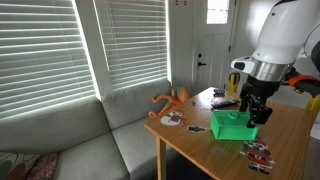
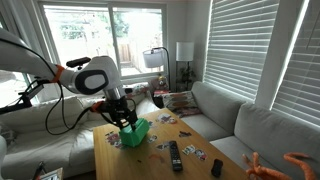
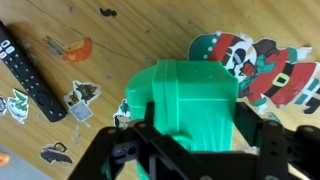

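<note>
In the wrist view, from the left, we saw a remote (image 3: 30, 65) lying on the table (image 3: 110, 60), then a scatter of small stickers (image 3: 80, 95), then the green box (image 3: 190, 95) in the middle, and a Santa cutout (image 3: 262, 62) just beside it on the right. The gripper (image 3: 190, 140) came in from the bottom edge with its fingers spread wide, one on each flank of the box. They seemed to sit right against its walls, but we could not tell whether they pinched it or only straddled it.

In an exterior view, going left to right, there was a grey couch (image 1: 80, 140), an orange toy (image 1: 172, 100) at the table's far corner, then the box resting flat on the wood, with the gripper down over its right end. That view showed a fingertip in front of the box.

The wrist view showed the Santa cutout plainly. Both exterior views showed the arm, the blinds and the couch. The orange toy appeared in both exterior views.
</note>
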Available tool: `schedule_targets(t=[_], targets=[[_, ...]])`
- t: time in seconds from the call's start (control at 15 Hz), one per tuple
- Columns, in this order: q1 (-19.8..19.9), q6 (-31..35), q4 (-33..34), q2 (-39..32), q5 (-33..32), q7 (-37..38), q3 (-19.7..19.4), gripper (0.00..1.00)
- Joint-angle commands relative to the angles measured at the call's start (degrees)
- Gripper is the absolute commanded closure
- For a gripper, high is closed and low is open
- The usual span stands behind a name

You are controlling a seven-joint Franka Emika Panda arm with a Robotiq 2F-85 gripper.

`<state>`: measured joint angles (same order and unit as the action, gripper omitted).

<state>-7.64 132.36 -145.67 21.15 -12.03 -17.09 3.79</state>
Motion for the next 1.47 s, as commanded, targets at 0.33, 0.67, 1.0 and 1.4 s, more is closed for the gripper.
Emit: schedule_targets(t=[0.33,0.67,1.0,1.4], targets=[[0.9,0.0,-0.6,0.2,-3.9,0.2,1.0,0.46],[1.9,-1.4,-1.0,-0.2,-13.7,3.3,3.8,0.46],[1.7,-1.2,-1.7,-0.5,-17.7,5.0,4.8,0.46],[1.7,0.2,-1.7,-0.1,-18.2,4.9,4.2,0.05]])
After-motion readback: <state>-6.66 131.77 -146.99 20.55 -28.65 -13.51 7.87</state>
